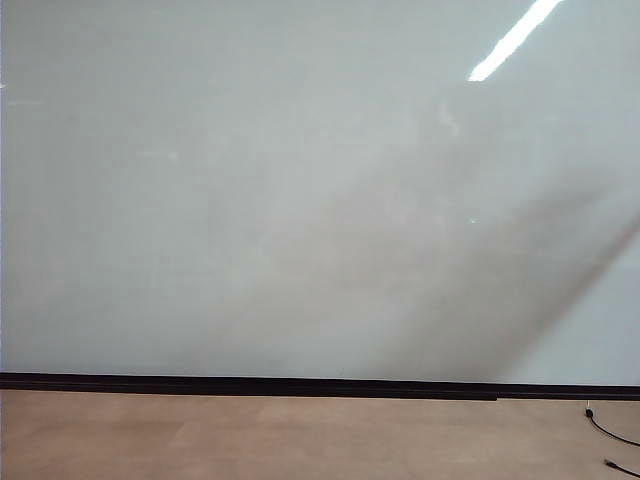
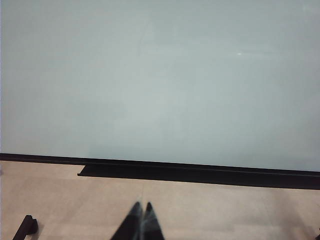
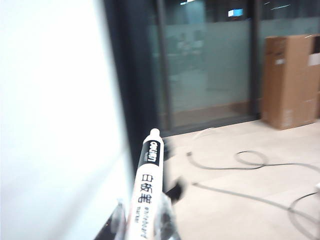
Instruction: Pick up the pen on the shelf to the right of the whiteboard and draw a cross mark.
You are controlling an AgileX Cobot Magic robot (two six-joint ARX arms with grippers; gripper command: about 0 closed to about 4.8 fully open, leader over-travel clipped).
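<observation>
Pen [image 3: 148,187] gripped in right hand [image 3: 145,220] beside whiteboard [image 3: 55,125]; left hand [image 2: 141,206] closed.

The whiteboard [image 1: 300,200] is a glossy pale grey-white with a thin black strip along its lower edge, above a tan floor [image 1: 250,440]. Between the right gripper's [image 3: 145,220] clear fingers [image 3: 167,222], the pen [image 3: 147,185] is white with black lettering. The left gripper's [image 2: 141,206] fingers [image 2: 131,225] are black, and a brown box [image 3: 290,80] stands well beyond the pen.
</observation>
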